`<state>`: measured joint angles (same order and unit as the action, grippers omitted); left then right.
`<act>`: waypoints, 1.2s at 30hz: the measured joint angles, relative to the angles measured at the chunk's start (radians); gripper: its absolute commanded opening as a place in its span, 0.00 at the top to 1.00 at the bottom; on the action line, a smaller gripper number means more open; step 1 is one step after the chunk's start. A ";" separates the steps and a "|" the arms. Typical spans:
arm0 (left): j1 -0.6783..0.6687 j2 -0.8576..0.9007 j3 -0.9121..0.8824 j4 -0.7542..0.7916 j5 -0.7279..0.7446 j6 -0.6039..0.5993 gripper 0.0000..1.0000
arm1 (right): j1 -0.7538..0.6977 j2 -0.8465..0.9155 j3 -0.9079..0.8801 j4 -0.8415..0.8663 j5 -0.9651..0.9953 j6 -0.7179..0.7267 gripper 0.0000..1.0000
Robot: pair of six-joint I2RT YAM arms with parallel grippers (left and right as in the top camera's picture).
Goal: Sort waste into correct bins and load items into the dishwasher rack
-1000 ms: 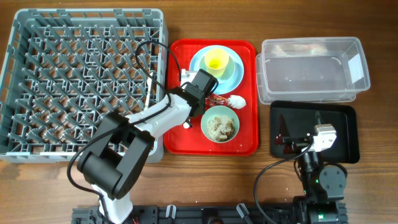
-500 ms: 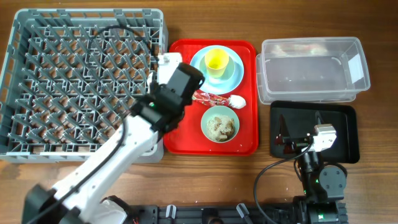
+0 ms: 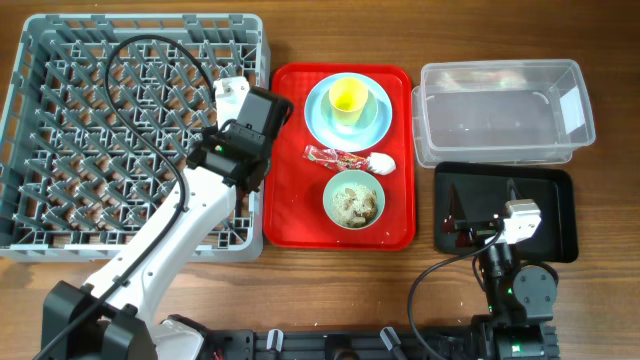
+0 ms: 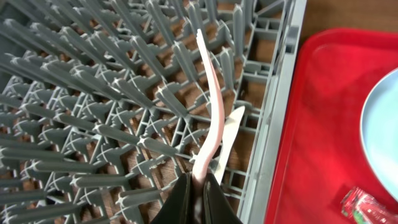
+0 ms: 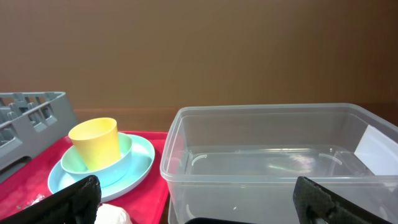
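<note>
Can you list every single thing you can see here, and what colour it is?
rack: one, grey, left side
red tray: one, red, middle
plate: one, pale blue, far end of red tray
bowls: two, mint, on red tray; one on the plate, one nearer
cup: one, yellow, in the plate's bowl
food scraps: some, beige, in the nearer bowl
wrapper: one, red-and-white, between the bowls
tissue: one, white, beside wrapper
tub: one, clear, far right
black tray: one, black, near right
cutlery: seemingly two pieces, white, one in left pincer over rack, one in rack
left pincer: one, black, shut on cutlery
right pincer: one, black, open, by black tray
</note>
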<state>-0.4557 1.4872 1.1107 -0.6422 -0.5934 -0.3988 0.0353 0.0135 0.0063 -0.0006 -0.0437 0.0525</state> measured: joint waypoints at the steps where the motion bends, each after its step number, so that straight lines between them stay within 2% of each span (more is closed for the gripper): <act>1: 0.006 0.002 -0.001 0.006 0.026 0.029 0.96 | 0.000 0.000 0.000 0.000 0.000 0.000 0.00; 6: 0.006 0.003 -0.001 0.022 0.116 0.115 0.96 | 0.000 0.000 0.000 0.000 0.000 0.000 0.00; 12: 0.006 0.029 -0.001 0.025 0.147 0.159 0.94 | 0.000 0.000 0.000 0.000 0.000 0.000 0.00; 14: 0.006 0.032 -0.001 0.025 0.150 0.166 0.81 | 0.000 0.000 0.000 0.000 0.000 0.000 0.00; 15: 0.006 0.032 -0.001 0.026 0.150 0.166 0.72 | 0.000 0.000 0.000 0.000 0.000 0.000 0.00; 16: 0.006 0.032 -0.001 0.027 0.150 0.176 0.57 | 0.000 0.000 0.000 0.000 0.000 0.000 0.00; 17: 0.006 0.032 -0.001 0.028 0.150 0.178 0.51 | 0.000 0.000 0.000 0.000 0.000 0.000 0.00; 19: 0.006 0.032 -0.001 0.029 0.150 0.180 0.52 | 0.000 0.000 0.000 0.000 0.000 0.000 0.00; 23: 0.006 0.032 -0.001 0.028 0.150 0.181 0.68 | 0.000 0.000 0.000 0.000 0.000 0.000 0.00; 25: 0.006 0.032 -0.001 0.029 0.151 0.176 0.72 | 0.000 0.000 0.000 0.000 0.000 0.000 0.00; 27: 0.007 0.032 -0.001 0.028 0.151 0.175 0.83 | 0.000 0.000 0.000 0.000 0.000 0.000 0.00; 31: 0.007 0.032 -0.001 0.029 0.151 0.155 0.95 | 0.000 0.000 0.000 0.000 0.000 0.000 0.00; 36: 0.007 0.032 -0.001 0.043 0.227 0.138 0.96 | 0.000 0.000 0.000 0.000 0.000 0.000 0.00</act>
<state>-0.4484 1.5196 1.1095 -0.5991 -0.3668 -0.2604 0.0353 0.0135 0.0063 -0.0006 -0.0437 0.0525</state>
